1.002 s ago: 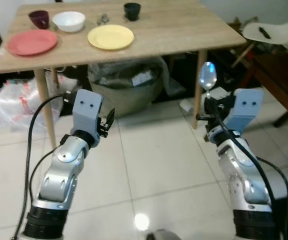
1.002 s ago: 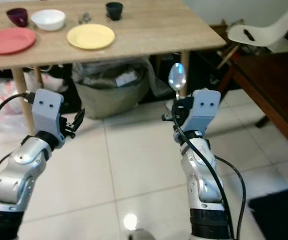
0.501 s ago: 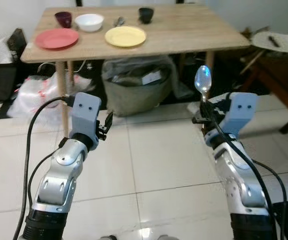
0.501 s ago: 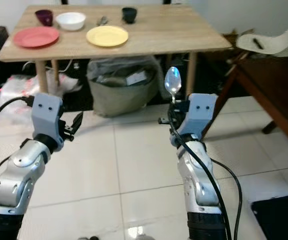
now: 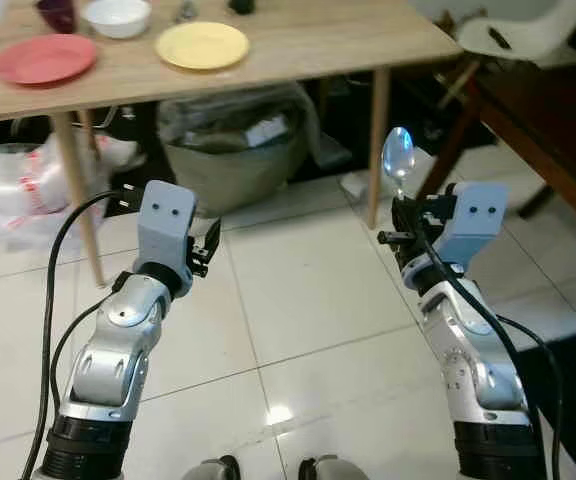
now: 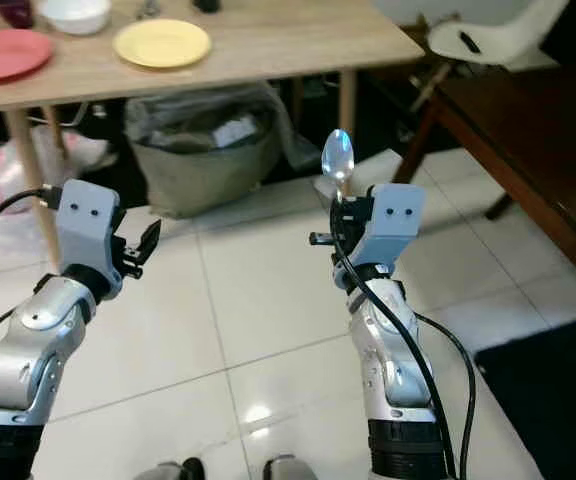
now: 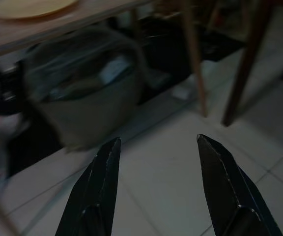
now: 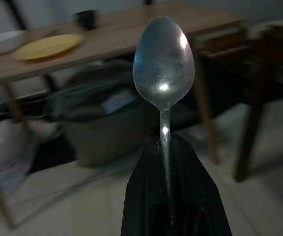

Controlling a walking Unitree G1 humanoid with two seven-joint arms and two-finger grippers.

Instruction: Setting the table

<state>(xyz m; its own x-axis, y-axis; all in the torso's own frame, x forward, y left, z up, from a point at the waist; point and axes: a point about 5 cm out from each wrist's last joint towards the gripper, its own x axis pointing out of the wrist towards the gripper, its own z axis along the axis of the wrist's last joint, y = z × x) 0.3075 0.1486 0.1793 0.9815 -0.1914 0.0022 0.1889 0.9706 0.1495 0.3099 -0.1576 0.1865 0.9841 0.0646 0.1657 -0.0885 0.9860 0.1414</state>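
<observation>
Both arms raised; left gripper (image 7: 156, 162) spread, right gripper (image 8: 167, 147) clamped.

Bare tiled floor (image 5: 298, 290) lies open ahead of both arms. Under the wooden table (image 5: 308, 45), a bagged bin (image 5: 233, 150) and table legs block the way; a chair (image 5: 528, 30) stands right.

A table (image 5: 318, 45) stands ahead of the robot. On the table, from left to right, lie 1 plate (image 5: 44, 58), a bowl (image 5: 116, 16) behind it, then a 2nd plate (image 5: 203, 44). Under the table sits a bag (image 5: 233, 145). To the right stands a chair (image 5: 513, 30). Before the table, the left gripper (image 5: 208, 245) is on the left, and on the right the right gripper (image 5: 405, 222) has a spoon (image 5: 398, 155) upright.
</observation>
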